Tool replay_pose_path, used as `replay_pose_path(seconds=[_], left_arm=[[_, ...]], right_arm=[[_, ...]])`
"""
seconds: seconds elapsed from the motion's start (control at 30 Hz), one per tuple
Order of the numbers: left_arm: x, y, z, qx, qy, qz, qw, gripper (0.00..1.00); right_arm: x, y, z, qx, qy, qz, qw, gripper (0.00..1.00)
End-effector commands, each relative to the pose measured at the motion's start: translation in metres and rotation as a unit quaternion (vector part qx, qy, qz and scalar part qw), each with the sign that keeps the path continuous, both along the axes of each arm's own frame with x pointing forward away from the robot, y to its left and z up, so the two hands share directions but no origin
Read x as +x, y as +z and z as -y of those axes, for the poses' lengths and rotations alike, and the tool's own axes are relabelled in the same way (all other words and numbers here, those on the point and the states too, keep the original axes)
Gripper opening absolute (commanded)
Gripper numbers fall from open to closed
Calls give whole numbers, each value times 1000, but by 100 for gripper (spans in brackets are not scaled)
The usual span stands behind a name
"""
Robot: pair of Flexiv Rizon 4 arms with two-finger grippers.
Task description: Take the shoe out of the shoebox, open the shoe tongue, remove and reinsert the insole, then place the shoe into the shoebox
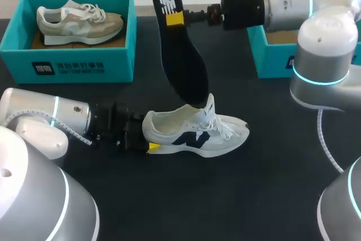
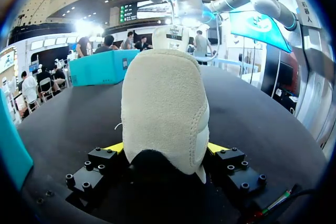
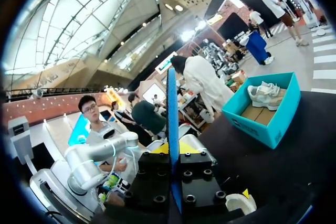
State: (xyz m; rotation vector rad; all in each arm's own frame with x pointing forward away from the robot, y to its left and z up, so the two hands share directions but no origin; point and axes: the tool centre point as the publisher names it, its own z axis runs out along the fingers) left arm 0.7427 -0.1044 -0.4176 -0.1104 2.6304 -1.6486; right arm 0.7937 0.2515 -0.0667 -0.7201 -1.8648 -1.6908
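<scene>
Shoe [image 1: 194, 134]: white, upright on the table [image 1: 237, 196], toe towards the right arm, out of both boxes.
Left gripper [image 2: 165, 148]: pinching the shoe's heel from both sides. Both yellow tips show in the left wrist view, but only one in the head view.
Insole [image 1: 180, 55]: black, standing steeply, with its lower end in the air above the shoe.
Right gripper [image 1: 176, 18]: clamped on the insole's upper end. In the right wrist view the insole is edge-on between the fingers.
Left box [image 1: 73, 69]: teal, holds a second shoe [image 1: 79, 20], beige.
Right box [image 1: 268, 57]: teal, mostly covered by the right arm, but some of its brown cardboard floor shows.
</scene>
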Motion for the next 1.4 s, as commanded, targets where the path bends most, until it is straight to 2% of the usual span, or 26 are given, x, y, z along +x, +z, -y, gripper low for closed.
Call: replay_pose_path(seconds=[0.03, 0.47, 1.07, 1.23, 1.4], left_arm=[[-2, -6, 3, 1, -1, -1, 1000, 0], [-2, -6, 3, 1, -1, -1, 1000, 0], [-2, -6, 3, 1, -1, -1, 1000, 0], [-2, -6, 3, 1, -1, -1, 1000, 0], [-2, -6, 3, 1, -1, -1, 1000, 0]], right_arm=[[-1, 1, -2, -2, -2, -1, 1000, 0], [-1, 2, 2, 5, 3, -5, 1000, 0], [-11, 15, 59, -7, 12, -30, 999, 0], [-18, 18, 67, -10, 15, -38, 999, 0], [-34, 19, 76, -10, 6, -49, 999, 0]])
